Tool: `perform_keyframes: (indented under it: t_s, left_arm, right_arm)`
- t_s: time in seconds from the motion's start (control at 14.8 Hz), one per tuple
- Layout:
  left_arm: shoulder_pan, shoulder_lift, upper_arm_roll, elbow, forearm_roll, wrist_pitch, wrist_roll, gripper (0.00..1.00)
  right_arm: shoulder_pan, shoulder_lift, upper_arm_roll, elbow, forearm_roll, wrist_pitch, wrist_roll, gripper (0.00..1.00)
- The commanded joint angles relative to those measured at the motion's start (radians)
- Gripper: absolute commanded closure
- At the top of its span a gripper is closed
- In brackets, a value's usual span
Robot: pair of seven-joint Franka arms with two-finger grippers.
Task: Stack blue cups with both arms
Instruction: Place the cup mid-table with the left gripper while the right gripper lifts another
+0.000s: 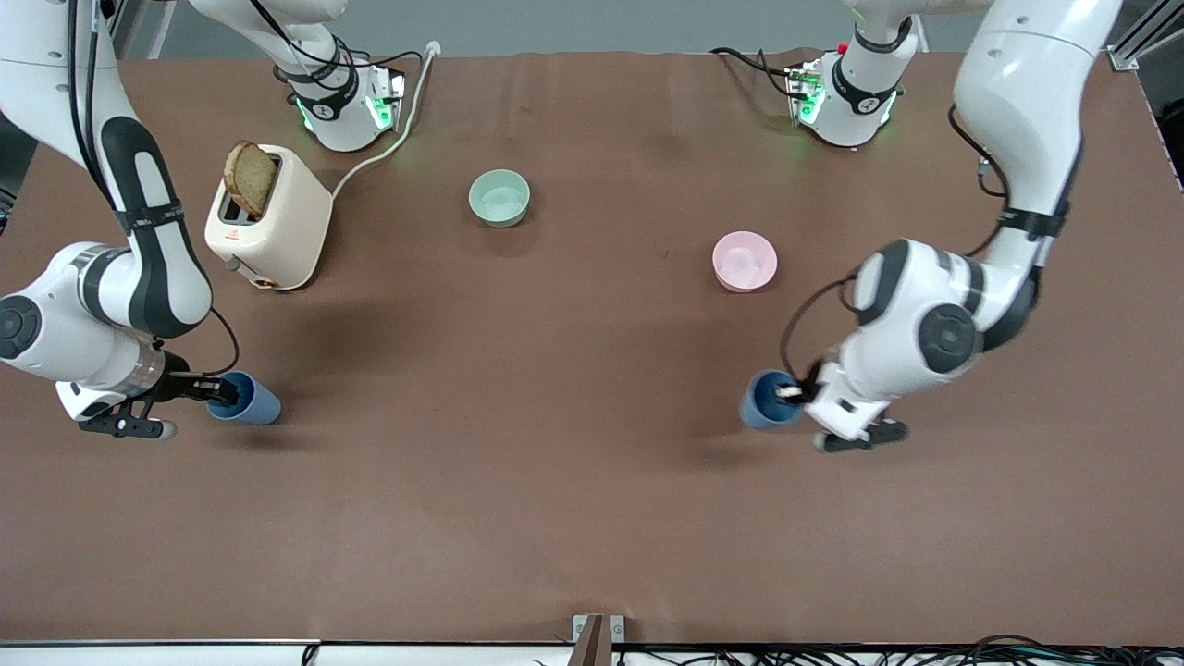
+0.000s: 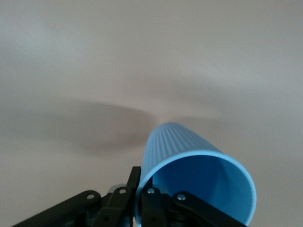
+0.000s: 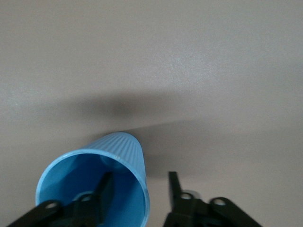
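Two blue cups are upright, one held up off the brown table by my left gripper and the other standing on it. One blue cup (image 1: pixel 763 407) is at the left arm's end. My left gripper (image 1: pixel 797 393) is shut on its rim, one finger inside and one outside, as the left wrist view shows for the gripper (image 2: pixel 143 179) and the cup (image 2: pixel 189 146). The other blue cup (image 1: pixel 252 401) is at the right arm's end. My right gripper (image 1: pixel 196 413) is open and straddles its wall. In the right wrist view the gripper (image 3: pixel 141 177) has one finger inside this cup (image 3: pixel 123 146) and one well outside it.
A cream toaster (image 1: pixel 268 227) with a slice of bread (image 1: pixel 252 176) stands near the right arm's base, its cable running toward the base. A pale green bowl (image 1: pixel 499 198) and a pink bowl (image 1: pixel 745 261) sit farther from the front camera than the cups.
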Motion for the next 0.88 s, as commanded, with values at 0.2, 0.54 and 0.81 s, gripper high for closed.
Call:
perform_keyframes:
  t_s: [0.2, 0.54, 0.81]
  left_arm:
    - [-0.28, 0.026, -0.013, -0.009, 0.08, 0.023, -0.438, 1.0]
    - [-0.426, 0.086, -0.008, -0.009, 0.096, 0.112, -0.628, 1.0]
    - [-0.442, 0.112, -0.002, 0.006, 0.097, 0.127, -0.636, 0.78]
  right_arm:
    - [-0.009, -0.029, 0.012, -0.007, 0.02, -0.023, -0.015, 1.0]
    - [0.001, -0.192, 0.012, 0.051, 0.004, -0.266, -0.009, 0.97]
    - [0.005, -0.337, 0.012, 0.095, -0.002, -0.471, -0.006, 0.96]
